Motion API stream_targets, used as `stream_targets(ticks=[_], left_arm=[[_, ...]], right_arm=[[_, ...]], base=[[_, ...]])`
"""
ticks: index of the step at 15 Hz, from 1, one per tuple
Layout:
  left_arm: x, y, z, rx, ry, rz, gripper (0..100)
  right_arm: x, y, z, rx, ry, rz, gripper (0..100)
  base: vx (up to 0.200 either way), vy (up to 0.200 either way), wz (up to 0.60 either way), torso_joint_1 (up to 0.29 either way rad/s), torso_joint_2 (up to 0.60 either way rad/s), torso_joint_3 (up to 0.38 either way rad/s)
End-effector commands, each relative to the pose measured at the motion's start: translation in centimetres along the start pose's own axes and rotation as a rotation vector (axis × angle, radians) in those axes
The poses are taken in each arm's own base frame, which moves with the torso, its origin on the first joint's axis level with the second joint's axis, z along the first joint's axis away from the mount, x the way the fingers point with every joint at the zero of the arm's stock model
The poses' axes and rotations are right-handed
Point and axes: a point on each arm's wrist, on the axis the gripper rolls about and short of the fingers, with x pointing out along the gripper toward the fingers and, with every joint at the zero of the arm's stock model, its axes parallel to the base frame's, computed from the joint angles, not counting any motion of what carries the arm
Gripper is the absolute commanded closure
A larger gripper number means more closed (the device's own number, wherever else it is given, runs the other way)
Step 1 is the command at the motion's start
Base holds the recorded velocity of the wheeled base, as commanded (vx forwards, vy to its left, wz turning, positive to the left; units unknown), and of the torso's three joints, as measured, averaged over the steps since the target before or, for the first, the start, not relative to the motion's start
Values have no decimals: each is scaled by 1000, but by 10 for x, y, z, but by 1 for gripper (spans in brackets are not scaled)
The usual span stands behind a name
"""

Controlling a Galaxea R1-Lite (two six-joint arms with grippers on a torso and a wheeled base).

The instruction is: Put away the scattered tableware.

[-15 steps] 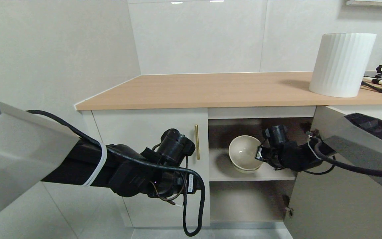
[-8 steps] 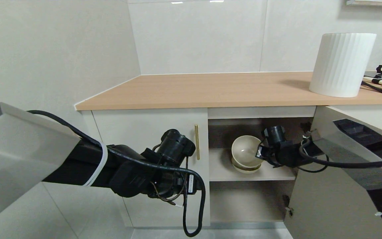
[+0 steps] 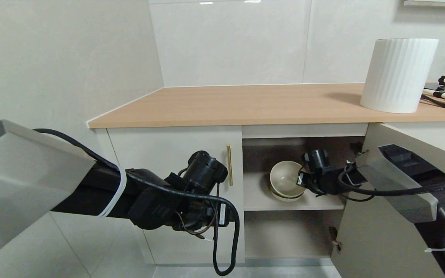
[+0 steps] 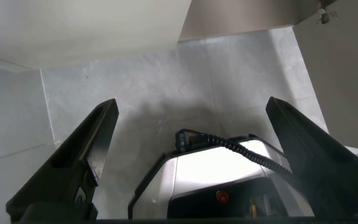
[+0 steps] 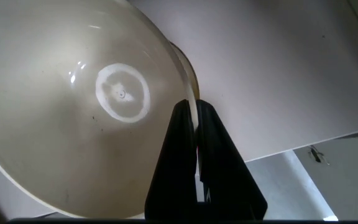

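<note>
- Meanwhile, inside the open cabinet [image 3: 303, 130], the right gripper [image 3: 302, 181] was clamped on the rim of a cream bowl [image 3: 284, 178], its fingers [image 5: 178, 146] pinched close with the rim between them
- That grip sat at the bowl's 3 o'clock edge
- The bowl hung tilted, mouth toward the room, over a second bowl [image 3: 286, 197] on the upper shelf [image 3: 255, 199], at 3 o'clock from the brass handle [image 3: 229, 165] of the closed door [image 3: 176, 146]; whether the two bowls touched could not be told
- The left gripper [image 4: 191, 106] stood wide and empty, aimed at the floor [image 4: 166, 81], low before the closed door at the shelf's 9 o'clock
- The step in hand looked to be nesting the bowl on the stack
- The next move called for levelling the bowl, lowering it until it seated, then spreading the fingers and backing out past the open door [image 3: 381, 231] without dragging the rim
</note>
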Motion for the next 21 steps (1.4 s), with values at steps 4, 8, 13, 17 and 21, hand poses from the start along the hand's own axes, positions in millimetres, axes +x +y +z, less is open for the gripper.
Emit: stream_targets(ticks=[4, 8, 13, 17, 21], left_arm=[[2, 0, -1, 1, 5, 1, 0], [2, 0, -1, 1, 5, 1, 0], [2, 0, -1, 1, 6, 2, 0], [-2, 0, 2, -34, -8, -5, 0], [-36, 4, 9, -53, -78, -44, 0]], right_arm=[[7, 0, -4, -5, 5, -3, 100], [6, 1, -3, -5, -2, -5, 0], [3, 3, -3, -5, -1, -3, 0], [-19, 3, 2, -13, 11, -2, 0], [-104, 7, -1, -74, 68, 49, 0]], base=[[0, 0, 0, 0, 0, 0], [0, 0, 0, 0, 0, 0], [0, 0, 0, 0, 0, 0], [0, 0, 0, 0, 0, 0], [0, 0, 0, 0, 0, 0]])
